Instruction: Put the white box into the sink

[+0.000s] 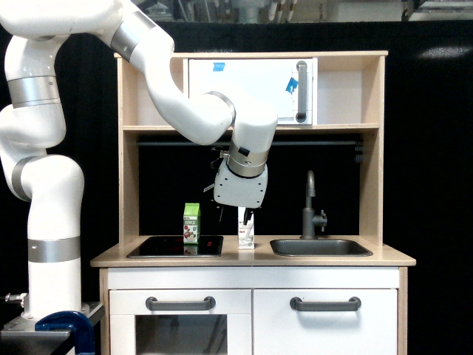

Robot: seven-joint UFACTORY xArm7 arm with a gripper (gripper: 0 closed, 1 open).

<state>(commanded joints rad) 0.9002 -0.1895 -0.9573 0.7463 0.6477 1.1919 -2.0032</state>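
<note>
In the exterior view, the white box (246, 237) stands upright on the wood countertop (251, 258), with the sink (320, 248) at its 3 o'clock and the green-topped carton (192, 223) at 9. The gripper (235, 214) hangs at the box's 12 o'clock; it is open and grips nothing.
</note>
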